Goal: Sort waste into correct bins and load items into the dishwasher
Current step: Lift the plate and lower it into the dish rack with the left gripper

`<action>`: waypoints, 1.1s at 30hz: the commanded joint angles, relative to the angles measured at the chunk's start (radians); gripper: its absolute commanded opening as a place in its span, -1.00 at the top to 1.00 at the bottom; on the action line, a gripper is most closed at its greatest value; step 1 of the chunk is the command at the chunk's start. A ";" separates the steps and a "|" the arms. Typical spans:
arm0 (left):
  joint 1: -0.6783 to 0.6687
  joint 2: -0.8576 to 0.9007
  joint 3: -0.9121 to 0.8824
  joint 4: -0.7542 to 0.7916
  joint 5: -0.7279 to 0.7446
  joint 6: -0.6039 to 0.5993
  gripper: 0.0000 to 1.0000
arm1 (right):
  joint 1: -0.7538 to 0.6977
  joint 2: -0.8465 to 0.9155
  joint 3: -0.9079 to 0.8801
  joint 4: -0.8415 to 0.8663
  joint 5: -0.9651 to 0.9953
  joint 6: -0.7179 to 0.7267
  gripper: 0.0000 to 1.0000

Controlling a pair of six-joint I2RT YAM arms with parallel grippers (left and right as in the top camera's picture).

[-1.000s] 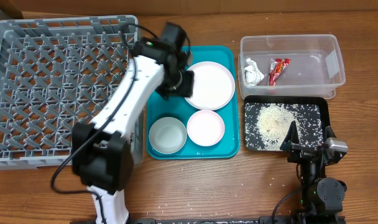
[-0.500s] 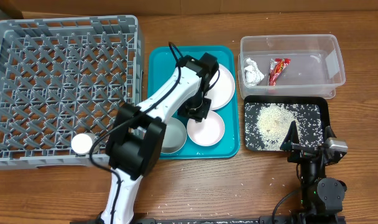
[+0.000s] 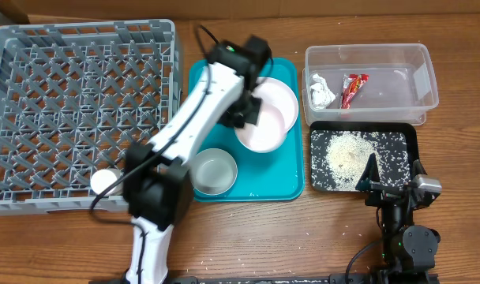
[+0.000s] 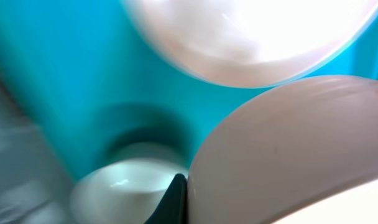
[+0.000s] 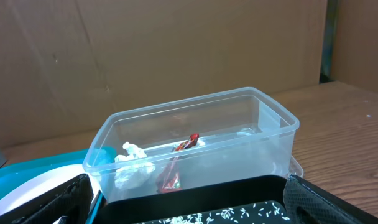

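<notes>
2 plates: small plate overlapping large plate, upper centre
Left gripper: clamped on small plate's rim
Right gripper: jaws apart, lower right

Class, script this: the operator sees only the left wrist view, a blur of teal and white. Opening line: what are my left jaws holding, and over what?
Observer: The left gripper holds the small round white plate, above the large round white plate on the teal plastic tray.
Operator: Anything in the dishwasher?
Observer: One small white cup, at the near edge of the grey lattice dish rack.
Operator: And the waste?
Observer: The red shiny wrapper and crumpled white tissue lie in the clear plastic tub; rice grains in the black rectangular tray.
</notes>
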 commanded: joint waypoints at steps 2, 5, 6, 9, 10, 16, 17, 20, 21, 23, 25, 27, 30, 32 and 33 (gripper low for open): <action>0.091 -0.140 0.041 -0.096 -0.423 -0.101 0.92 | -0.003 -0.010 -0.010 0.007 0.000 0.000 -1.00; 0.157 -0.172 0.041 -0.200 -0.605 -0.235 0.92 | -0.003 -0.010 -0.010 0.007 -0.001 0.000 -1.00; 0.190 -0.189 0.028 -0.200 -0.645 -0.228 0.92 | -0.003 -0.010 -0.010 0.007 -0.001 0.000 -0.99; 0.248 -0.201 0.021 -0.200 -0.724 -0.302 0.92 | -0.003 -0.010 -0.010 0.007 0.000 -0.001 -0.99; 0.262 -0.199 0.021 -0.199 -0.743 -0.330 0.92 | -0.003 -0.010 -0.010 0.007 0.000 -0.001 -1.00; 0.357 -0.141 0.019 -0.199 -0.952 -0.409 0.92 | -0.003 -0.010 -0.010 0.007 0.000 0.000 -0.99; 0.372 -0.122 0.019 -0.199 -0.944 -0.433 0.92 | -0.003 -0.010 -0.010 0.007 -0.001 -0.001 -1.00; 0.386 -0.067 0.019 -0.191 -0.937 -0.449 0.92 | -0.003 -0.010 -0.010 0.007 -0.001 0.000 -0.99; 0.386 -0.041 0.019 -0.184 -0.941 -0.449 0.92 | -0.003 -0.010 -0.010 0.007 0.000 -0.001 -1.00; 0.383 0.008 0.019 -0.176 -0.950 -0.449 0.92 | -0.003 -0.010 -0.010 0.007 0.000 -0.001 -0.99; 0.382 0.067 0.019 -0.186 -0.993 -0.448 0.92 | -0.003 -0.010 -0.010 0.007 0.000 -0.001 -1.00; 0.381 0.103 0.019 -0.189 -1.011 -0.448 0.92 | -0.003 -0.010 -0.010 0.007 0.000 -0.001 -0.99; 0.375 0.119 0.019 -0.188 -1.009 -0.449 0.92 | -0.003 -0.010 -0.010 0.007 0.000 -0.001 -0.99; 0.359 0.133 0.019 -0.187 -1.004 -0.452 0.92 | -0.003 -0.010 -0.010 0.007 0.000 -0.001 -1.00; 0.352 0.137 0.019 -0.188 -1.000 -0.462 0.92 | -0.003 -0.010 -0.010 0.007 0.000 0.000 -1.00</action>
